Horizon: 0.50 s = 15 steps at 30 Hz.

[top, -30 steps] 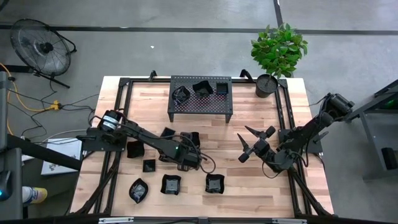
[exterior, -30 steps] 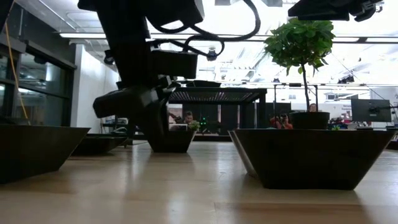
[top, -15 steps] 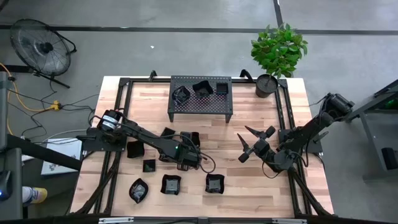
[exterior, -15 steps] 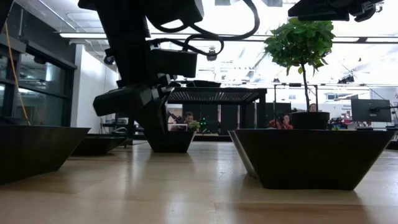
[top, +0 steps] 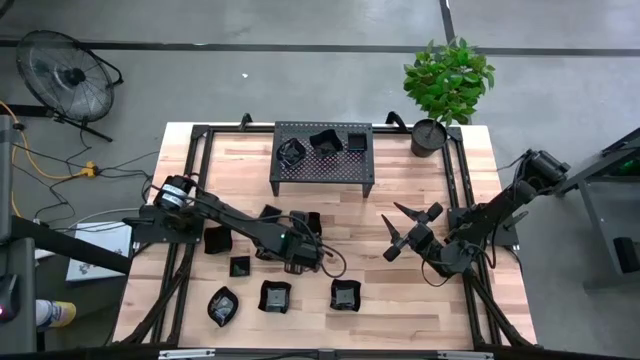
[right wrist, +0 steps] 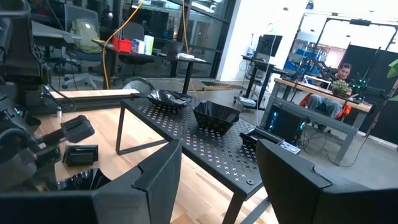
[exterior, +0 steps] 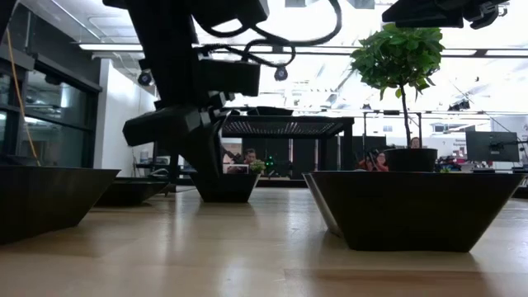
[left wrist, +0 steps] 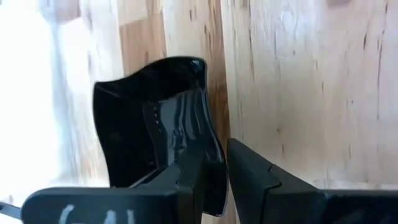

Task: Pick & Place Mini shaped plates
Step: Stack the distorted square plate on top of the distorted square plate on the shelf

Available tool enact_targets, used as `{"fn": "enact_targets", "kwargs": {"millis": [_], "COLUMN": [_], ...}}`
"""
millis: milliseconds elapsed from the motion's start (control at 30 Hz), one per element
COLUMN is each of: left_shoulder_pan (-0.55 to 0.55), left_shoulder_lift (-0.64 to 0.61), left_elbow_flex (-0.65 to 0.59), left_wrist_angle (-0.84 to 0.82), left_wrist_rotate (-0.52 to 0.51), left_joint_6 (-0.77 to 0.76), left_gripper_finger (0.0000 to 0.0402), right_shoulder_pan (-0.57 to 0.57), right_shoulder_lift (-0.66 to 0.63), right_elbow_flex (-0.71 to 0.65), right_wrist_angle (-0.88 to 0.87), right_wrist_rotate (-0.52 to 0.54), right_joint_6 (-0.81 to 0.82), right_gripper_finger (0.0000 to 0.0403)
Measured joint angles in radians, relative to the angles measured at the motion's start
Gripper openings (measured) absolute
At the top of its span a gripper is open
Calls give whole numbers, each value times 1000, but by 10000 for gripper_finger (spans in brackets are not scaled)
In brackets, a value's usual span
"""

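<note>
Several glossy black mini plates lie on the wooden table [top: 400,290]. Two of them are a square plate [top: 345,294] and a wavy one [top: 224,305] near the front edge. My left gripper [left wrist: 217,186] reaches in from the table's left and is shut on one plate [left wrist: 155,118] at mid-table [top: 313,220]. That plate's base stands on the table [exterior: 224,190]. My right gripper [top: 400,232] hangs open and level above the table's right part. It points toward the black perforated rack [right wrist: 205,149], and nothing is between its fingers. My left gripper pinches the plate's raised side wall [left wrist: 211,168] between its two fingers, one finger [left wrist: 183,180] over the dish's inside and the other [left wrist: 255,180] outside. The fingers come slanting down from the table's left. The plate sits with its base on the table.
The black perforated rack [top: 322,155] stands at the far middle and carries three plates. A potted plant [top: 432,135] sits at the far right corner. Two plates [exterior: 412,206] [exterior: 41,198] loom close in the low view. Bare wood lies between the rack and my right gripper.
My left gripper has shut on the plate's wall without moving from its place. The plate stays on the table.
</note>
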Motion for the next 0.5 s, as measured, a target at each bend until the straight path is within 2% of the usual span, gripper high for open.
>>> {"fn": "enact_targets", "kwargs": {"millis": [500], "left_shoulder_pan": [0], "left_shoulder_lift": [-6], "left_elbow_flex": [0], "left_wrist_angle": [-18], "left_wrist_rotate": [-2], "left_joint_6": [-3], "left_gripper_finger": [62], "right_shoulder_pan": [0], "right_shoulder_lift": [0], "right_elbow_flex": [0], "right_wrist_angle": [-10], "right_wrist_rotate": [0], "right_joint_6": [15], "right_gripper_finger": [204]}}
